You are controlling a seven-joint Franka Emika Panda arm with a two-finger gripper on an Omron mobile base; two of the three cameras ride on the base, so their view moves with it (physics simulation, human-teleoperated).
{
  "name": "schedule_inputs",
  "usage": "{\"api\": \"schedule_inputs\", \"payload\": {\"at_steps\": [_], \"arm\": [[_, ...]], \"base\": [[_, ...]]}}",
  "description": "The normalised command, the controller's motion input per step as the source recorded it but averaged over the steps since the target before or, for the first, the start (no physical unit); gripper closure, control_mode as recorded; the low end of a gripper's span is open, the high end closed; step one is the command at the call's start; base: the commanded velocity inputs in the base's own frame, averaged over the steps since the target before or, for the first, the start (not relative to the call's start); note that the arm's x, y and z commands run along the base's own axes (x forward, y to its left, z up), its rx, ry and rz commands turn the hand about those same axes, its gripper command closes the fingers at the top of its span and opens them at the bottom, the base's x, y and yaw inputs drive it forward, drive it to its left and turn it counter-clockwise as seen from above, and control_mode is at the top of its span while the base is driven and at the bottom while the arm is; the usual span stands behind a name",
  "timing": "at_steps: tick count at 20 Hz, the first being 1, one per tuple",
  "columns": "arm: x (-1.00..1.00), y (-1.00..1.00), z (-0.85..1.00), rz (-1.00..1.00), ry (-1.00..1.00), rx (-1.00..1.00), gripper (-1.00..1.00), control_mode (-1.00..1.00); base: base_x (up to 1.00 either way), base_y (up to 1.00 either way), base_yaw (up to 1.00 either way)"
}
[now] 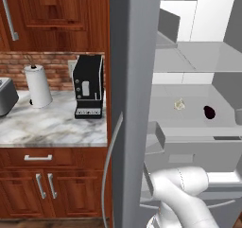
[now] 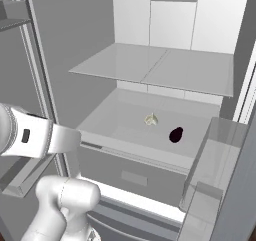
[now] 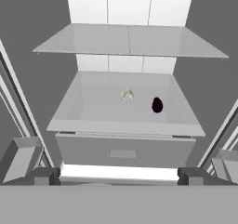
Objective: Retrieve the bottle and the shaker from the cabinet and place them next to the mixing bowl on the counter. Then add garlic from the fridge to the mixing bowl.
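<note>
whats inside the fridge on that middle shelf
On the fridge's middle shelf lie the garlic and, beside it, a small dark purple item. The glass shelf above looks bare. The drawer below is closed, so its contents are hidden.

1. A home kitchen: the fridge (image 1: 134,104) stands open, grey shelves inside.
2. Beside it, a marble counter (image 1: 52,127) on reddish wood drawers, with a brick backsplash (image 1: 28,61).
3. A coffee machine (image 1: 89,86), paper towel roll (image 1: 38,86) and toaster (image 1: 6,95) sit on top.
</note>
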Motion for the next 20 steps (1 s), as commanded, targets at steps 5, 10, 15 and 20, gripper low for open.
{"api": "schedule_inputs", "payload": {"at_steps": [5, 10, 15, 20], "arm": [[-0.32, 0.0, -0.71, 0.0, 0.16, 0.0, -1.0, -1.0], [-0.02, 0.0, -0.45, -0.03, 0.16, 0.0, -1.0, -1.0], [0.41, 0.0, -0.29, -0.15, 0.2, -0.01, -1.0, -1.0], [1.0, -0.02, 0.0, -0.1, 0.1, -0.02, -1.0, -1.0]], "base": [[0.0, 0.0, 0.0], [0.0, 0.0, 0.0], [0.0, 0.0, 0.0], [0.0, 0.0, 0.0]]}}
